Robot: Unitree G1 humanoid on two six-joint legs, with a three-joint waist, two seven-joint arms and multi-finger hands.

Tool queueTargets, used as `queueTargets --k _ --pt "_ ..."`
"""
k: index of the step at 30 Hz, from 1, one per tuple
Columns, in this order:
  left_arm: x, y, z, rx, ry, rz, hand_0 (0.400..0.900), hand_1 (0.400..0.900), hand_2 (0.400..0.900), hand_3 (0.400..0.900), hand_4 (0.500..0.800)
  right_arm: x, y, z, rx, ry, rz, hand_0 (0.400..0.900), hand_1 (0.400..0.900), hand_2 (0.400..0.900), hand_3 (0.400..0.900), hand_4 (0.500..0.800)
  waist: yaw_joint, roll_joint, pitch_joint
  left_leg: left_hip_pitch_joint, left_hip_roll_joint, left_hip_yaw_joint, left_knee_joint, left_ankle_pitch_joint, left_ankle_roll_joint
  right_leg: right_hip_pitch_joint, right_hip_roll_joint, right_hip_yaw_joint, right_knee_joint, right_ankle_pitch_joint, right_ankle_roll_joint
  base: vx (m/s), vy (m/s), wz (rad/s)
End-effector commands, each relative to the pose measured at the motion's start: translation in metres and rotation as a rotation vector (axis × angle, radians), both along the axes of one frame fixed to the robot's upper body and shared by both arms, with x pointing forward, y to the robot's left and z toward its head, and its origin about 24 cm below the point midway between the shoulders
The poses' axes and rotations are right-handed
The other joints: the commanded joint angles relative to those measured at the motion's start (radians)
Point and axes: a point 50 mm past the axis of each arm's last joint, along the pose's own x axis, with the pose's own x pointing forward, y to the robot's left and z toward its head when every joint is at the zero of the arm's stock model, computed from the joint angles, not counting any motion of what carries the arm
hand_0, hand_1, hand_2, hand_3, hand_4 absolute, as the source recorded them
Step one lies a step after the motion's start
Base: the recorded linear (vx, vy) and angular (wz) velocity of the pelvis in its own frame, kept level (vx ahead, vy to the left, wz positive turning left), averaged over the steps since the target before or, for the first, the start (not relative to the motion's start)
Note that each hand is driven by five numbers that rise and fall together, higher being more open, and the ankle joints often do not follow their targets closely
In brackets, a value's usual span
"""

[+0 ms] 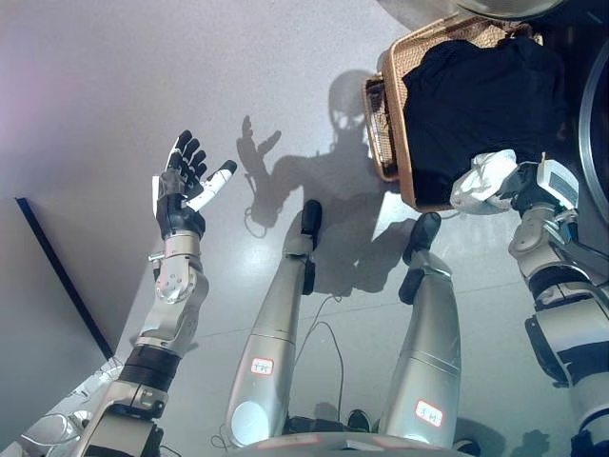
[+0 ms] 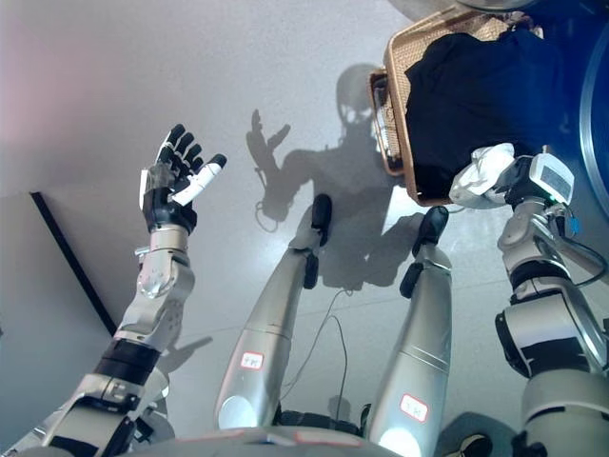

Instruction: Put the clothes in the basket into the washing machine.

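Observation:
A wicker basket stands on the grey floor at the upper right, filled with dark clothes. My right hand is at the basket's near edge, its fingers curled on a crumpled white cloth that rests against the dark pile. The washing machine's round opening shows only as a curved rim at the far right edge, just beyond the basket. My left hand is raised over bare floor far to the left, fingers spread and holding nothing.
A grey panel with a dark edge runs diagonally across the lower left corner. Grey floor stretches between my left hand and the basket.

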Motion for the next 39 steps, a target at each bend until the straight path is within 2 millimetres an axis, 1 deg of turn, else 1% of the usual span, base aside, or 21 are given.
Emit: queueTargets --k 1,4,7,9,10,11,12,15,16,17,19,21,23,24,26,29,30,31,32,34,39 --pt "-0.021 0.025 0.023 0.0 -0.176 0.105 0.9 0.9 0.9 0.9 0.8 -0.016 -0.021 -0.001 -0.087 0.039 -0.06 0.4 0.4 0.4 0.4 0.5 -0.008 0.049 -0.038 0.026 0.032 -0.058 0.026 -0.09 -0.032 0.034 -0.017 0.025 0.023 0.013 0.041 -0.02 -0.017 -0.04" --pt "-0.02 0.027 0.02 -0.01 -0.164 0.116 0.9 0.9 0.9 0.9 0.8 -0.016 -0.022 0.001 -0.067 0.015 -0.075 0.4 0.4 0.4 0.4 0.5 -0.01 0.046 -0.042 0.038 0.037 -0.058 0.005 -0.079 -0.036 0.045 -0.014 0.022 0.003 0.02 0.042 0.0 -0.016 -0.02" --pt "-0.02 0.03 0.015 -0.016 -0.143 0.122 0.9 0.9 0.9 0.9 0.8 -0.019 -0.026 -0.001 -0.001 -0.024 -0.116 0.4 0.4 0.4 0.4 0.5 -0.011 0.041 -0.051 0.085 0.046 -0.055 -0.044 -0.066 -0.04 0.093 -0.011 0.009 -0.05 0.035 0.044 0.03 -0.034 -0.06" --pt "-0.019 0.033 0.009 -0.041 -0.123 0.137 0.9 0.9 0.9 0.9 0.8 -0.022 -0.028 -0.002 0.132 -0.116 -0.167 0.4 0.4 0.4 0.4 0.5 -0.014 0.038 -0.059 0.13 0.053 -0.053 -0.089 -0.054 -0.043 0.136 -0.007 0.0 -0.094 0.046 0.047 0.06 -0.033 -0.09" --pt "-0.018 0.033 0.005 -0.057 -0.105 0.148 0.9 0.9 0.9 0.9 0.8 -0.024 -0.03 -0.005 0.261 -0.203 -0.211 0.4 0.4 0.4 0.4 0.5 -0.019 0.038 -0.066 0.153 0.056 -0.051 -0.109 -0.05 -0.044 0.162 -0.006 -0.002 -0.116 0.051 0.05 0.07 -0.027 -0.08" --pt "-0.017 0.035 0.001 -0.065 -0.088 0.159 0.9 0.9 0.9 0.9 0.8 -0.027 -0.032 -0.008 0.343 -0.252 -0.243 0.4 0.4 0.4 0.4 0.5 -0.018 0.038 -0.069 0.186 0.059 -0.051 -0.138 -0.041 -0.044 0.193 -0.007 -0.008 -0.142 0.059 0.051 0.0 -0.012 -0.05" --pt "-0.015 0.036 -0.005 -0.076 -0.063 0.169 0.9 0.9 0.9 0.9 0.8 -0.027 -0.032 -0.007 0.476 -0.371 -0.279 0.4 0.4 0.4 0.4 0.5 -0.026 0.035 -0.072 0.201 0.059 -0.044 -0.165 -0.007 -0.044 0.215 -0.012 -0.018 -0.174 0.093 0.047 0.01 -0.005 -0.07" --pt "-0.01 0.045 -0.024 -0.103 0.027 0.219 0.9 0.9 0.9 0.9 0.8 -0.025 -0.017 -0.024 0.726 -0.516 -0.292 0.4 0.4 0.4 0.4 0.5 -0.04 0.027 -0.082 0.305 0.076 -0.039 -0.237 0.007 -0.05 0.313 -0.007 -0.028 -0.241 0.105 0.051 0.09 -0.022 -0.13" --pt "-0.008 0.047 -0.025 -0.104 0.035 0.226 0.9 0.9 0.9 0.9 0.8 -0.025 -0.015 -0.028 0.777 -0.544 -0.298 0.4 0.4 0.4 0.4 0.5 -0.043 0.024 -0.082 0.334 0.078 -0.039 -0.255 0.009 -0.051 0.343 -0.005 -0.034 -0.259 0.108 0.052 0.11 -0.038 -0.06" --pt "-0.008 0.049 -0.029 -0.111 0.055 0.234 0.9 0.9 0.9 0.9 0.8 -0.024 -0.011 -0.031 0.882 -0.625 -0.315 0.4 0.4 0.4 0.4 0.5 -0.048 0.023 -0.09 0.358 0.083 -0.037 -0.269 0.01 -0.053 0.368 -0.007 -0.038 -0.271 0.108 0.054 0.12 -0.026 -0.07" --pt "-0.008 0.054 -0.036 -0.119 0.085 0.257 0.9 0.9 0.9 0.9 0.8 -0.025 -0.005 -0.041 1.001 -0.69 -0.335 0.4 0.4 0.4 0.4 0.5 -0.055 0.018 -0.098 0.412 0.086 -0.037 -0.295 0.011 -0.055 0.421 -0.006 -0.042 -0.298 0.112 0.056 0.12 -0.019 -0.06" --pt "-0.009 0.057 -0.042 -0.124 0.113 0.275 0.9 0.9 0.9 0.9 0.8 -0.026 0.0 -0.046 1.146 -0.801 -0.374 0.4 0.4 0.4 0.4 0.5 -0.059 0.017 -0.112 0.45 0.088 -0.039 -0.314 0.013 -0.058 0.463 -0.007 -0.048 -0.323 0.114 0.061 0.1 -0.011 -0.05" --pt "-0.01 0.06 -0.044 -0.119 0.12 0.272 0.9 0.9 0.9 0.9 0.8 -0.029 -0.001 -0.051 1.232 -0.87 -0.394 0.4 0.4 0.4 0.4 0.5 -0.061 0.02 -0.119 0.479 0.088 -0.036 -0.341 0.023 -0.058 0.493 -0.014 -0.053 -0.352 0.129 0.065 0.05 0.006 0.02" --pt "-0.01 0.061 -0.044 -0.121 0.118 0.272 0.9 0.9 0.9 0.9 0.8 -0.029 -0.003 -0.049 1.274 -0.924 -0.405 0.4 0.4 0.4 0.4 0.5 -0.061 0.026 -0.121 0.485 0.086 -0.033 -0.348 0.024 -0.057 0.501 -0.017 -0.054 -0.361 0.134 0.067 0.01 0.022 0.07" --pt "-0.011 0.064 -0.04 -0.113 0.103 0.268 0.9 0.9 0.9 0.9 0.8 -0.029 -0.01 -0.038 1.317 -1.014 -0.411 0.4 0.4 0.4 0.4 0.5 -0.058 0.042 -0.128 0.491 0.077 -0.027 -0.361 0.027 -0.058 0.506 -0.026 -0.055 -0.381 0.146 0.073 0.02 0.053 -0.03" --pt "-0.012 0.069 -0.034 -0.107 0.076 0.279 0.9 0.9 0.9 0.9 0.8 -0.027 -0.019 -0.016 1.401 -1.194 -0.386 0.4 0.4 0.4 0.4 0.5 -0.054 0.061 -0.135 0.49 0.075 -0.011 -0.381 0.031 -0.057 0.493 -0.027 -0.039 -0.406 0.16 0.078 0.01 0.059 -0.17" --pt "-0.013 0.07 -0.034 -0.114 0.071 0.283 0.9 0.9 0.9 0.9 0.8 -0.028 -0.022 -0.011 1.411 -1.235 -0.384 0.4 0.4 0.4 0.4 0.5 -0.053 0.064 -0.138 0.491 0.078 -0.007 -0.39 0.034 -0.057 0.487 -0.026 -0.034 -0.411 0.162 0.078 0.0 0.023 -0.11" --pt "-0.013 0.07 -0.034 -0.114 0.07 0.283 0.9 0.9 0.9 0.9 0.8 -0.027 -0.022 -0.011 1.411 -1.235 -0.384 0.4 0.4 0.4 0.4 0.5 -0.053 0.064 -0.139 0.489 0.077 -0.006 -0.391 0.036 -0.057 0.486 -0.026 -0.034 -0.413 0.164 0.078 0.04 0.011 -0.12" --pt "-0.015 0.071 -0.032 -0.121 0.057 0.283 0.9 0.9 0.9 0.9 0.8 -0.031 -0.031 -0.002 1.453 -1.339 -0.386 0.4 0.4 0.4 0.4 0.5 -0.051 0.077 -0.14 0.491 0.082 -0.003 -0.399 0.032 -0.059 0.479 -0.024 -0.029 -0.41 0.153 0.081 0.04 0.012 -0.09" --pt "-0.017 0.071 -0.032 -0.13 0.051 0.277 0.9 0.9 0.9 0.9 0.8 -0.036 -0.043 0.01 1.464 -1.432 -0.396 0.4 0.4 0.4 0.4 0.5 -0.047 0.087 -0.147 0.487 0.085 0.0 -0.417 0.042 -0.061 0.466 -0.025 -0.027 -0.414 0.151 0.081 0.04 0.003 -0.06" --pt "-0.021 0.071 -0.032 -0.142 0.042 0.269 0.9 0.9 0.9 0.9 0.8 -0.049 -0.066 0.048 1.458 -1.659 -0.343 0.4 0.4 0.4 0.4 0.5 -0.048 0.11 -0.158 0.479 0.099 0.004 -0.462 0.067 -0.071 0.427 -0.022 -0.012 -0.413 0.146 0.08 0.02 -0.004 -0.01"
